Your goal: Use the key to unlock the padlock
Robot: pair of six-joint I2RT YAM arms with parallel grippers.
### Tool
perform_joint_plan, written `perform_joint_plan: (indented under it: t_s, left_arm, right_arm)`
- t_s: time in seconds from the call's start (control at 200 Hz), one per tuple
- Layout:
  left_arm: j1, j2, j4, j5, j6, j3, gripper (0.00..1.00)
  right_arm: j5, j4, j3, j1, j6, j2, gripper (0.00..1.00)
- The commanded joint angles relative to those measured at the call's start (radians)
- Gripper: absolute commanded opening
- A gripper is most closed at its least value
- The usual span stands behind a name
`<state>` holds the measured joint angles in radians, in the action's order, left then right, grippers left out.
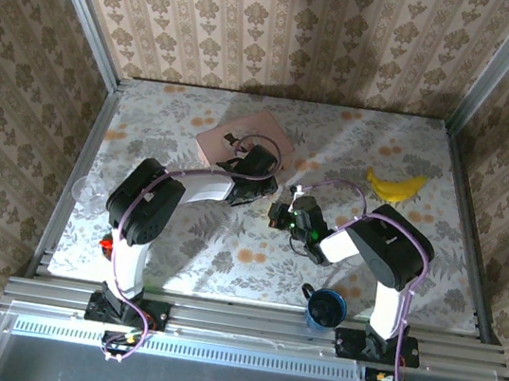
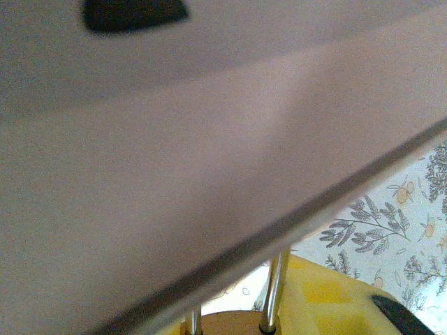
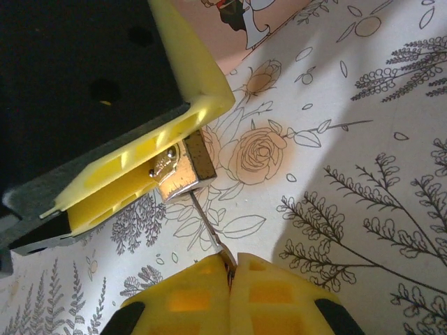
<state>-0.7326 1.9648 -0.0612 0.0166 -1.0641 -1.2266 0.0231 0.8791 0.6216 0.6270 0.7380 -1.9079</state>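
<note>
Floral tabletop: left claw grips one padlock, right claw pinches one key.

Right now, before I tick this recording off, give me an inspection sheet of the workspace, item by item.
Surface: floral tablecloth, flat, no spills seen.
Job's things: small brass padlock with a silvery shackle; thin silver key, its tip meeting the padlock's body.
Clutter: yellow banana, blue mug, flat pink box.
Grippers: left gripper shut on the padlock; right gripper shut on the key.
Cables: lilac cables along both arms, no snag seen.
Surroundings: wallpapered walls, aluminium frame rail.
</note>
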Motion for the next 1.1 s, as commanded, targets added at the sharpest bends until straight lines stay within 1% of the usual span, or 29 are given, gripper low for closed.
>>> perform_joint_plan:
  t_s: [0.0, 0.465, 0.82, 1.095]
  left_arm:
    - [-0.002, 0.028, 0.029, -0.056, -0.034, -0.008, 0.00]
    - [-0.003, 0.016, 0.057, -0.057, -0.039, 0.012, 0.00]
    - [-0.004, 0.010, 0.067, -0.056, -0.039, 0.019, 0.00]
    - [-0.002, 0.009, 0.072, -0.055, -0.037, 0.022, 0.00]
  right_arm:
    - [-0.012, 0.065, -0.005, -0.014, 0.042, -0.037, 0.00]
    - [0.017, 0.128, -0.018, -0.048, 0.122, -0.083, 0.00]
    - [-0.001, 0.130, -0.037, -0.050, 0.156, -0.086, 0.00]
    - [0.008, 0.160, -0.040, -0.050, 0.163, -0.098, 0.00]
